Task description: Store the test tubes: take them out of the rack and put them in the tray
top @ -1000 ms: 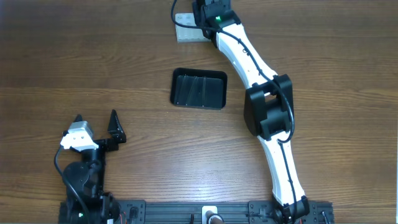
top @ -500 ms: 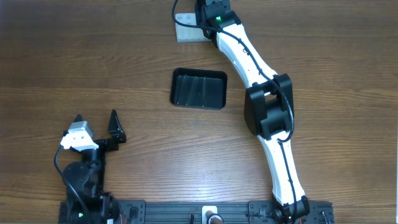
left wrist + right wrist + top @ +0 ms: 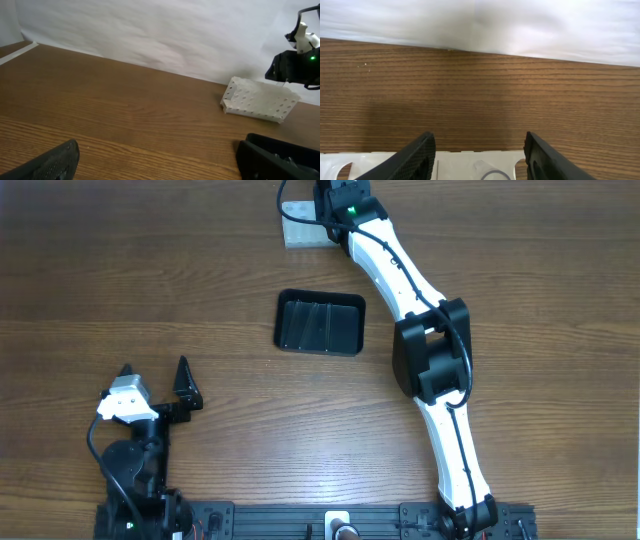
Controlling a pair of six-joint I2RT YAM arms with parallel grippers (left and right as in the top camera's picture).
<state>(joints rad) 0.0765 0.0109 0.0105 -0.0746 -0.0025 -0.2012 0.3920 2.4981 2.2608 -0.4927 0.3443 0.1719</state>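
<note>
**Station status: rack still loaded, both grippers released**

**Top view.** The black tray (image 3: 320,325) lies flat on the wooden table (image 3: 150,280) and serves as the reference. The white rack (image 3: 300,228) stands beyond the tray, toward the table's far edge and apart from it. The right arm (image 3: 400,270) runs from its base past the tray's right side, and its wrist sits over the rack end that is farther to the tray's right. The left gripper (image 3: 155,385) is parked well apart from the tray, on the near left side, close to its own base. Its fingers are spread wide and grasp nothing.

**Left wrist view.** The left gripper's two fingers (image 3: 55,162) stand wide apart over bare table. The rack shows as a perforated white block in the distance, with the right arm's wrist hanging just above one end.

**Right wrist view.** The right gripper (image 3: 480,145) is directly above the rack, on the far side of the tray. Its fingers (image 3: 417,155) are parted and released, gripping nothing. The round rim of a test tube (image 3: 492,175) is seated in the rack, below and between the fingers.
</note>
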